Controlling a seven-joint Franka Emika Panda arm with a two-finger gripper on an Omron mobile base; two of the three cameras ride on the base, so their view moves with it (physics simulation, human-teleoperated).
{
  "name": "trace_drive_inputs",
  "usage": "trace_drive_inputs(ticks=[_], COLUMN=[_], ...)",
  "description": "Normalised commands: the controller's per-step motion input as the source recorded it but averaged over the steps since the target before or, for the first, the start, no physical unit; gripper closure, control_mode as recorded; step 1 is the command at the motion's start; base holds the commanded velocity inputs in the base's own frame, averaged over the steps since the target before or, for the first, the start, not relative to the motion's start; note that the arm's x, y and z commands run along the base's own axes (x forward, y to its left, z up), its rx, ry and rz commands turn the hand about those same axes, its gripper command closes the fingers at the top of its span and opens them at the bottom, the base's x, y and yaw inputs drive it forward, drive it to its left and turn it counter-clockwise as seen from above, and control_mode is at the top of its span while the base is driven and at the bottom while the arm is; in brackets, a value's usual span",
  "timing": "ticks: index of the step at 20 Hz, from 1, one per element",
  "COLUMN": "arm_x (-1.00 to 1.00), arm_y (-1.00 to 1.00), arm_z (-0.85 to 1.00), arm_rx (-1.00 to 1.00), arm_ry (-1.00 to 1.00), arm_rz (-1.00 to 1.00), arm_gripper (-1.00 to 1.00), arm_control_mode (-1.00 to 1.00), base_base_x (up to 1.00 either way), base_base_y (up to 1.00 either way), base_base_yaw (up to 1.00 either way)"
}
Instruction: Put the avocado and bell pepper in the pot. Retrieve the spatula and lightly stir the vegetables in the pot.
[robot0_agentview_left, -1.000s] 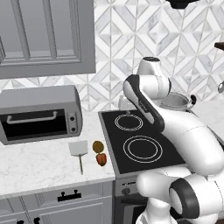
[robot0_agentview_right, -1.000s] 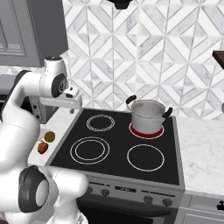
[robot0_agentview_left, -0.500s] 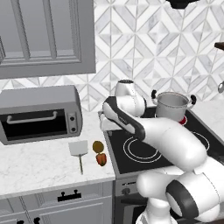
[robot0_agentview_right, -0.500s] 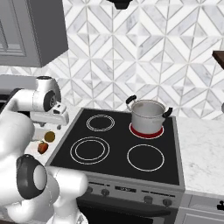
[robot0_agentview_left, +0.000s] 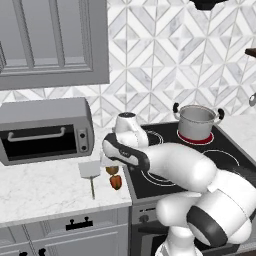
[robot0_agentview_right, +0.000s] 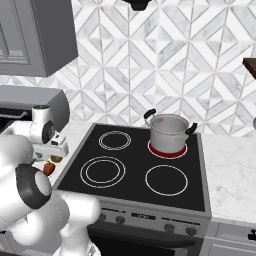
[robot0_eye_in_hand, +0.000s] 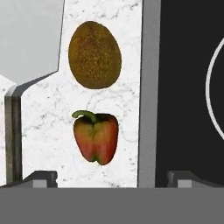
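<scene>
The arm bends low and left off the stove, its hand hanging wide open and empty right over the bell pepper and avocado on the bench, the spatula alongside, the pot on the far-right burner.

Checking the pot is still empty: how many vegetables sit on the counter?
2: the avocado and the bell pepper, apart, between the spatula and the stove. The pot's inside is hidden.
</scene>
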Motion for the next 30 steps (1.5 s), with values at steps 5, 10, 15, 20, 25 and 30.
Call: trace_drive_inputs(ticks=[5,10,15,20,25,30], arm_x=[0.00,0.00,0.11,0.39,0.16,-0.41], arm_y=[0.30,0.16,0.01,0.00,0.00,-0.39], arm_z=[-0.54,-0.44,-0.30,-0.12,-0.07,0.59], arm_rx=[-0.05,-0.07,-0.05,0.00,0.00,0.10], arm_ry=[0.00,0.00,0.00,0.00,0.00,-0.13], arm_rz=[0.00,0.00,-0.02,-0.03,-0.01,-0.03], arm_gripper=[-1.00,-1.00,-1.00,-1.00,1.00,1.00], arm_control_mode=[-1.00,-1.00,-1.00,-1.00,-1.00,-1.00], base_base_x=[0.00,0.00,0.00,0.00,0.00,0.00], base_base_y=[0.00,0.00,0.00,0.00,0.00,0.00], base_base_yaw=[0.00,0.00,0.00,0.00,0.00,0.00])
